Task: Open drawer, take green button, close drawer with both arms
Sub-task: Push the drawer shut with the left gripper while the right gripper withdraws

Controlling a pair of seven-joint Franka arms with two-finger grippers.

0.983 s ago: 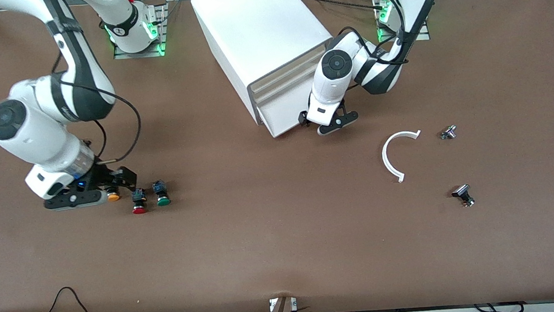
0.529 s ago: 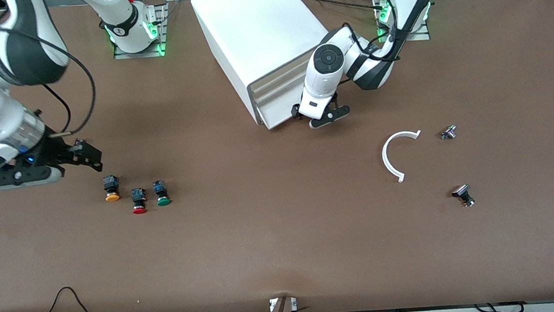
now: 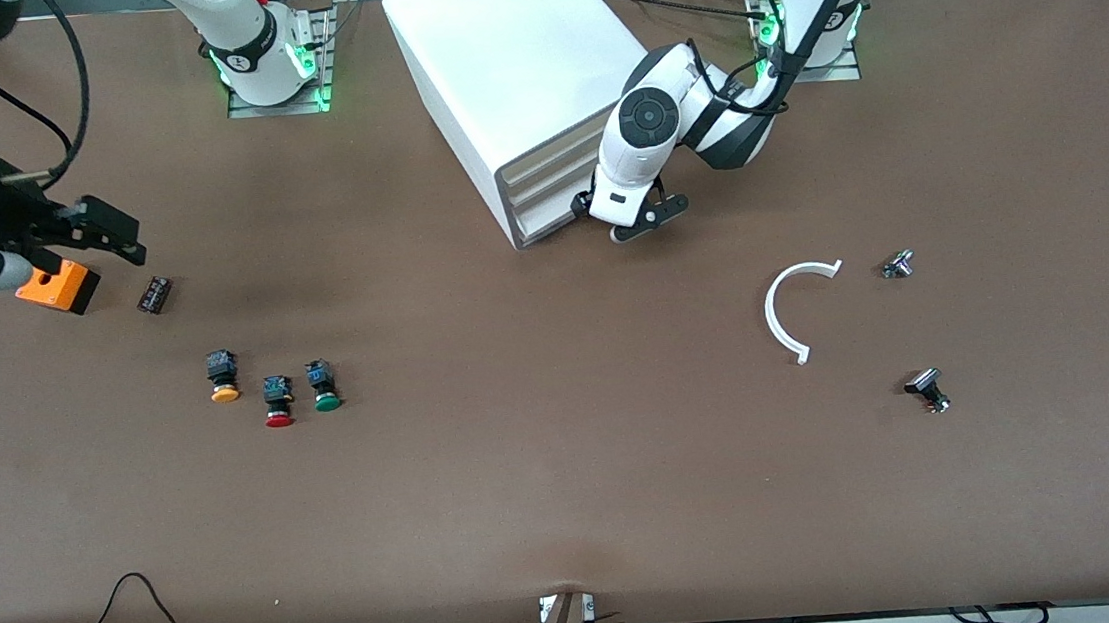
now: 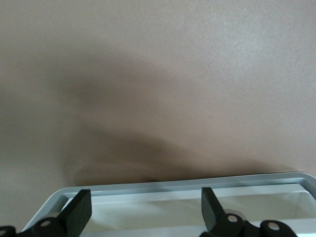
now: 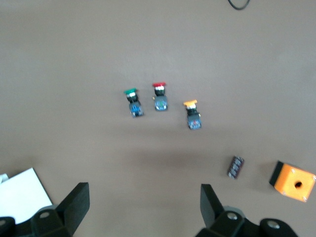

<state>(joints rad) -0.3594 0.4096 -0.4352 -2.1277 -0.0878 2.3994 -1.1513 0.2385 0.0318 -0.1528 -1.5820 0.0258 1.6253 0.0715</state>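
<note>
- Now the left gripper (image 3: 634,216) is pressing at the front of the drawer (image 3: 546,217), the lowest tray of the white cabinet (image 3: 519,74); its fingers (image 4: 79,210) are spread wide with nothing between them, sitting just over the tray's rim, which is showing as nearly flush with the cabinet face.
- The right gripper (image 3: 38,258) is hanging high over the table at the right arm's end — fingers (image 5: 74,202) parted, nothing in them.
- The green button (image 3: 324,387) is lying on the table (image 3: 570,491), nearer the front camera than the cabinet, beside a red-capped button (image 3: 276,403) and an orange-capped button (image 3: 222,377).
- Risk, as I judge it: an off-centre push could be skewing the drawer or sliding the whole cabinet — the gripper is bearing on one end of the front.
- Around: an orange box (image 3: 59,288) and a small dark part (image 3: 155,294) beneath the right gripper; a white curved piece (image 3: 784,316) and two small metal parts (image 3: 898,264) toward the left arm's end. Nothing is blocking the drawer.
</note>
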